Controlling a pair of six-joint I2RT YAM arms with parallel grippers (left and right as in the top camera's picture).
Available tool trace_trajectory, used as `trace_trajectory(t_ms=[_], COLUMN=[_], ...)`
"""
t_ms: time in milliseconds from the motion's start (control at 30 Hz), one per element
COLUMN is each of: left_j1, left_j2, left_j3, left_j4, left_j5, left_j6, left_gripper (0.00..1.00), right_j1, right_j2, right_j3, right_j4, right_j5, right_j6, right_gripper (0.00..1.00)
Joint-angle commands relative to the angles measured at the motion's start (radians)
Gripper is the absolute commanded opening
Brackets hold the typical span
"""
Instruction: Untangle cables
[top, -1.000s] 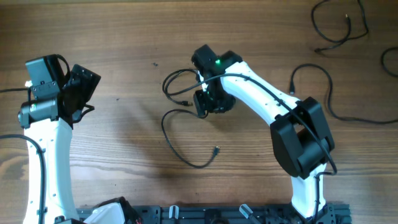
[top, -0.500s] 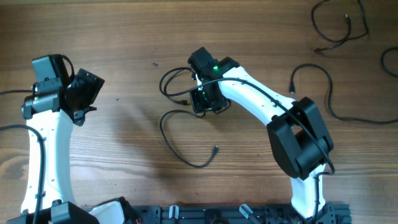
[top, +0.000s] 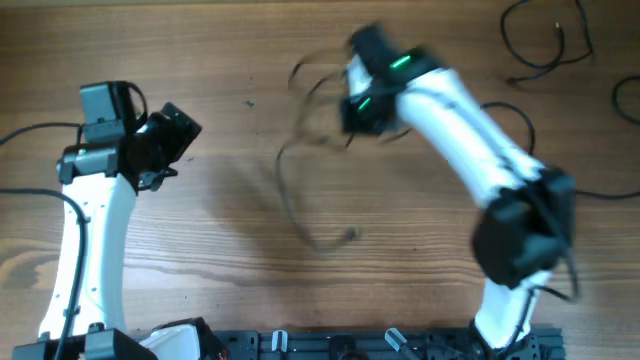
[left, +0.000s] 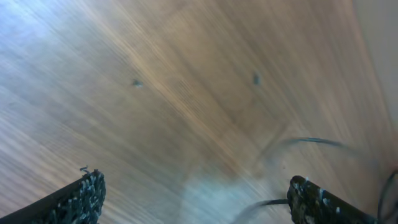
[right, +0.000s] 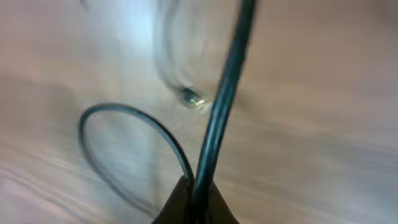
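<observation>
one thin cable (right: 219, 118) pinched in my right gripper (right: 193, 202): light, limp; i'd hold near plug (right: 190, 98) ahead. left gripper (left: 198, 198) wide, empty.

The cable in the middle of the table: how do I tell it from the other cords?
On the wooden table, find the right arm's tool near the middle. The thin black cable pinched in it loops down-left to a small plug. Unlike the cords lying loose at the right edge, it alone is gripped.

left arm (top: 95, 230) — white links, black joints | right arm (top: 460, 125) — white, black joints, 2 green lights (top: 400, 63)
</observation>
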Motion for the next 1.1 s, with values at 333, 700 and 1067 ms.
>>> trace_trajectory(t_ms=[333,700,1067], left_j1=[-0.105,-0.105,-0.108], left_j2=[0.006,0.006,0.006], left_j3=[0.000,0.000,0.000], left_j4=[0.040,0.039,0.039], left_j5=[0.009,0.010,0.010], left_j6=[0.019,0.020,0.020], left_gripper=[0.97,0.97,0.98], right_j1=[-0.917,-1.007,-1.001], right_j2=[-0.257,0.105,0.166], right_j3=[0.410,0.385,0.387], right_j4=[-0.185,-0.208,-0.248], right_j5=[-0.108,-0.046,-0.209], right_j6=[-0.087,-0.053,-0.126], right_gripper=[0.04,0.06,0.77])
